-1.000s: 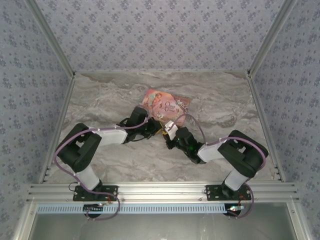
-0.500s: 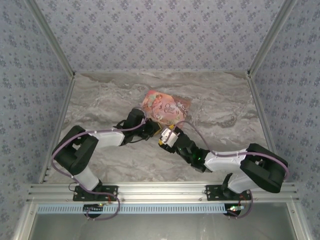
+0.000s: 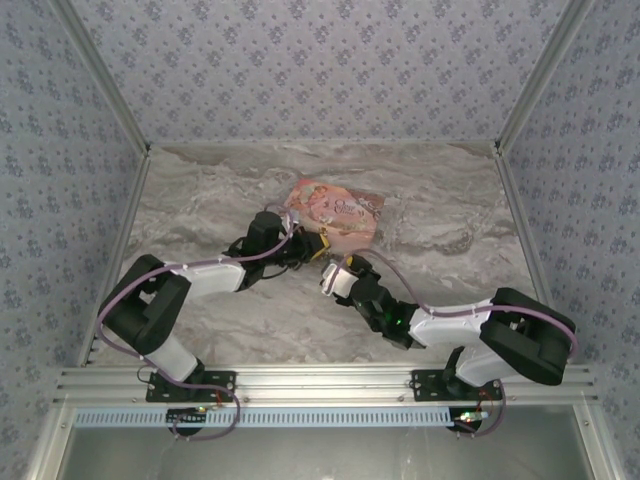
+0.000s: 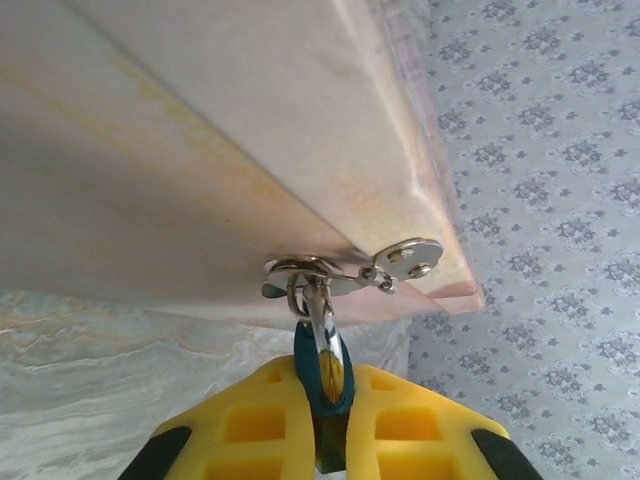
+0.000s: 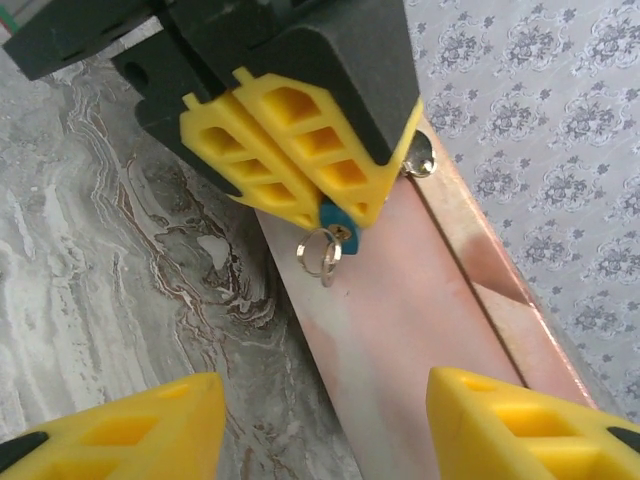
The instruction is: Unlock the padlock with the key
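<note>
Marble table (image 3: 200, 205). Pink box (image 3: 337, 212) sits mid-table. Right gripper (image 5: 325, 388) is released, fingers spread, empty, near the box. Left gripper (image 4: 320, 382) is clenched on the padlock (image 5: 334, 214), whose shackle hangs from the box's hasp (image 4: 400, 262).

Robot lab test booth: aluminium frame (image 3: 320, 380), floral wallpaper panels (image 3: 320, 70), marble-print tabletop (image 3: 200, 200).
</note>
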Robot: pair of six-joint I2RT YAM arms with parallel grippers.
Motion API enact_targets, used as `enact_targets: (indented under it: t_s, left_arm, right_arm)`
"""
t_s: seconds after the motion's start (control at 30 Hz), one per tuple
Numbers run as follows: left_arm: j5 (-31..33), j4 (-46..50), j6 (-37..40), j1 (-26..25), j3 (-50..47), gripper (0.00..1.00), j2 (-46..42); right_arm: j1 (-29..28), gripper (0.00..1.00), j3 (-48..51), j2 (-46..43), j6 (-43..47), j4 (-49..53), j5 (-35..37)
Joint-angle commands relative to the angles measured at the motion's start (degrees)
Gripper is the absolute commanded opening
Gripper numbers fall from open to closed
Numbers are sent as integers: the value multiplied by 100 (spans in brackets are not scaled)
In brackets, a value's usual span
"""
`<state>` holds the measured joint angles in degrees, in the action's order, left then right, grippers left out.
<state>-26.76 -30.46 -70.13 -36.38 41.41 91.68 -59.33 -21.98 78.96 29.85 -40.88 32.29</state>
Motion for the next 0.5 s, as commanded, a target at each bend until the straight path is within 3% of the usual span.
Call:
enact_targets:
  t_s: [0.0, 0.23, 0.47]
  left_arm:
    - [-257, -670, -87, -16, 123, 0, -143]
    - [-312, -750, -218, -88, 213, 0, -95]
    - [-313, -798, -256, -97, 227, 0, -106]
  right_arm:
    - [212, 48, 1, 28, -159, -274, -136]
    - [517, 31, -146, 23, -92, -335, -572]
    - [582, 30, -295, 109, 38, -306, -680]
